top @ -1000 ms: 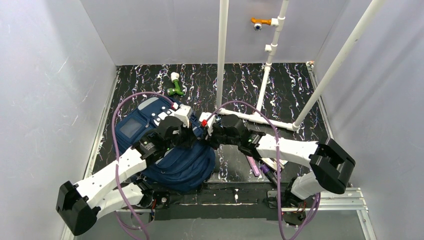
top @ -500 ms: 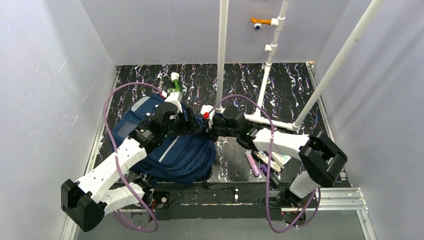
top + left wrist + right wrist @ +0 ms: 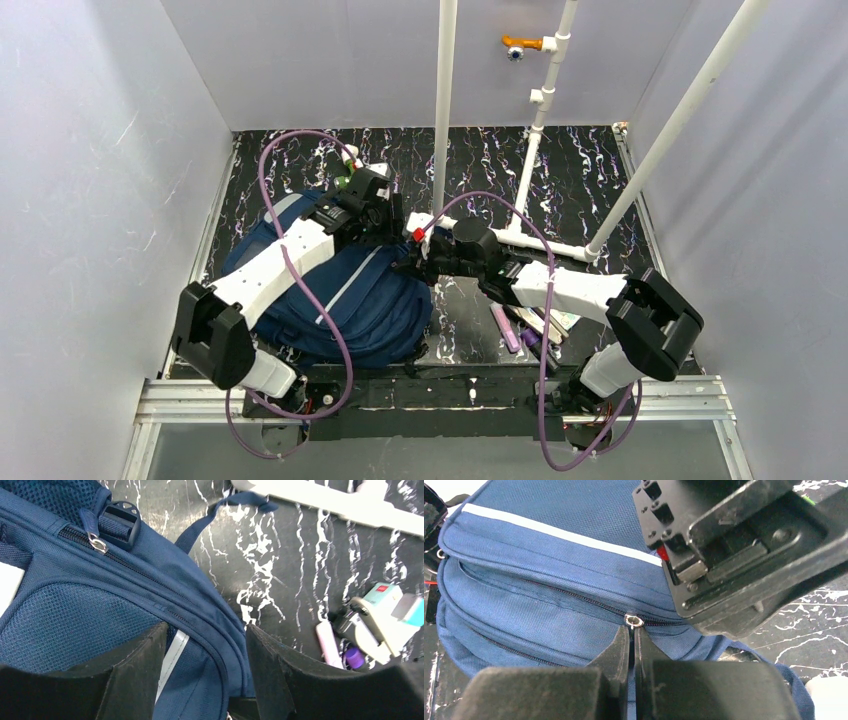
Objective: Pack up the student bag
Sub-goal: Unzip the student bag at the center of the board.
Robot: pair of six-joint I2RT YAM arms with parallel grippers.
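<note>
Two claws at bag [image 3: 370, 300]: right claw [image 3: 631, 630] pinched shut on zip pull [image 3: 634, 621] at its tips; left claw [image 3: 205, 630] agape, seam between fingers. Likely unzipping; next, drag pull along track.

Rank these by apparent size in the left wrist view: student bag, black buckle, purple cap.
Largest: student bag.
Then: black buckle.
Smallest: purple cap, though it probably lies farther from the camera than the buckle.
</note>
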